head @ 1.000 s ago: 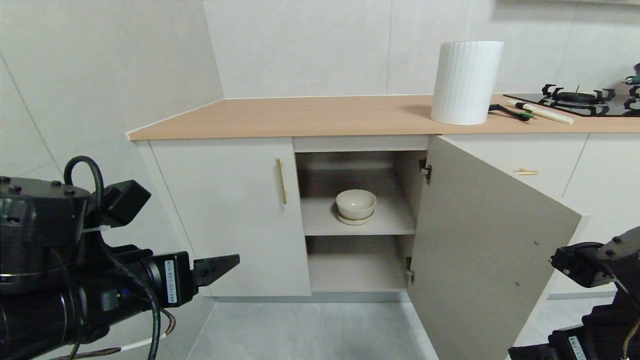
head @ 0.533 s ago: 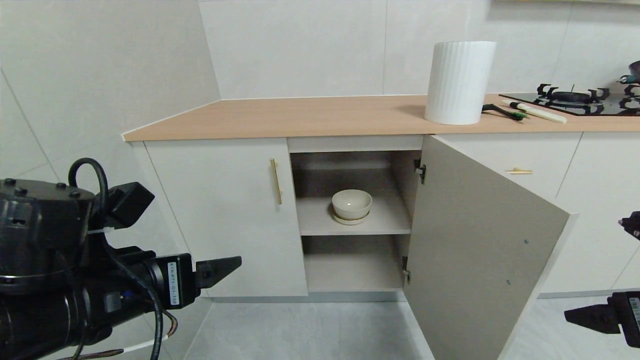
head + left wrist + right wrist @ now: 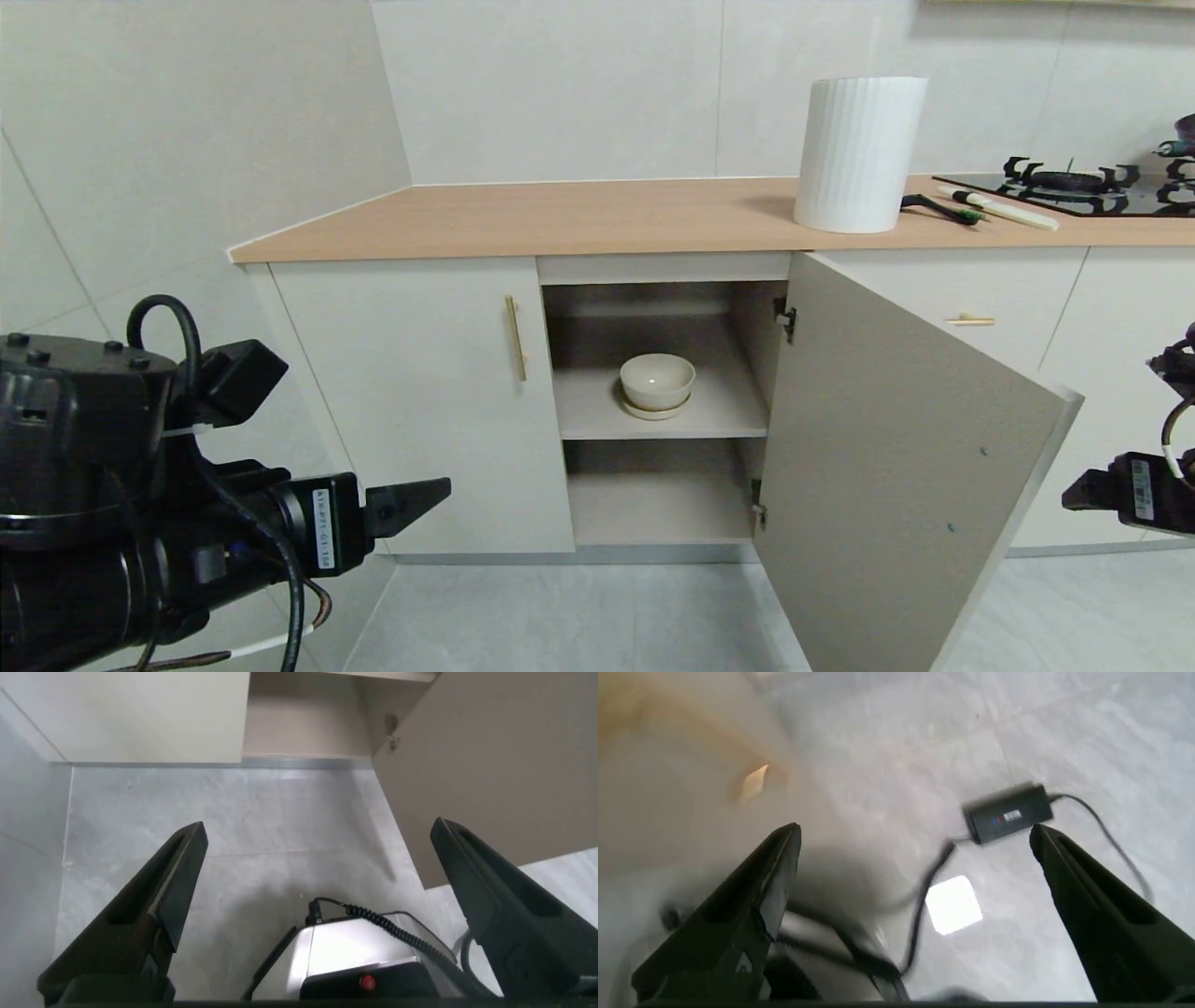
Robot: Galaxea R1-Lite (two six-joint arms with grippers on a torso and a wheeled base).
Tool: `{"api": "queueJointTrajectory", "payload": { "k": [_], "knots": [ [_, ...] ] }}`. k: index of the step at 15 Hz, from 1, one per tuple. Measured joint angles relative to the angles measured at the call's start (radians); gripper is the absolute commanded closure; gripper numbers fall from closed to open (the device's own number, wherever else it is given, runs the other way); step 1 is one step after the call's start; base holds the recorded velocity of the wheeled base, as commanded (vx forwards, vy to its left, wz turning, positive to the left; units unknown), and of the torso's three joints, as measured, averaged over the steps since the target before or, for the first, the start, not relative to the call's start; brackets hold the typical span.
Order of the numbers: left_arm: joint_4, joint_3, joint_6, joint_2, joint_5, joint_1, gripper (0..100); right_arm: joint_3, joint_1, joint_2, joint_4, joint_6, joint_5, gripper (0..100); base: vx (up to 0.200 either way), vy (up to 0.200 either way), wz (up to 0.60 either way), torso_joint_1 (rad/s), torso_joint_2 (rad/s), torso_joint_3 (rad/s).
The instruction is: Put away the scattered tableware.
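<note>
By the open cabinet [image 3: 663,269] | left gripper [image 3: 316,833] spread, empty | right gripper [image 3: 913,833] spread, empty

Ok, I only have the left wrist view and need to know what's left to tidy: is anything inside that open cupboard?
Observer: Yes, a bowl sits on a small plate on the shelf.
Operator: Anything up on top?
Observer: A ribbed white canister stands on the counter, with long utensils beside it.
Operator: And the right gripper?
Observer: The right gripper is open and empty, out past the edge of the open door.
</note>
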Motion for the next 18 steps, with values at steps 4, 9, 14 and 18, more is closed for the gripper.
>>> {"api": "queueJointTrajectory", "payload": {
  "k": [4,9,14,18],
  "knots": [
    [-0.003,0.0,-0.001,0.001,-0.001,0.0,0,0.002,-0.033,0.093,-0.087,0.04,0.087,0,0.0,0.0,0.0,0.0,0.0,0.0],
    [-0.003,0.0,0.0,-0.003,-0.001,0.001,0,0.007,-0.013,0.157,-0.161,0.11,0.137,0,0.0,0.0,0.0,0.0,0.0,0.0],
    [-0.003,-0.007,0.0,-0.004,-0.001,0.0,0,0.016,0.136,0.18,-0.17,0.156,0.173,0,0.0,0.0,0.0,0.0,0.0,0.0],
    [-0.01,-0.01,-0.001,-0.005,-0.001,0.0,0,0.003,0.297,0.233,-0.287,0.161,0.189,0,0.0,0.0,0.0,0.0,0.0,0.0]
  ]
}}
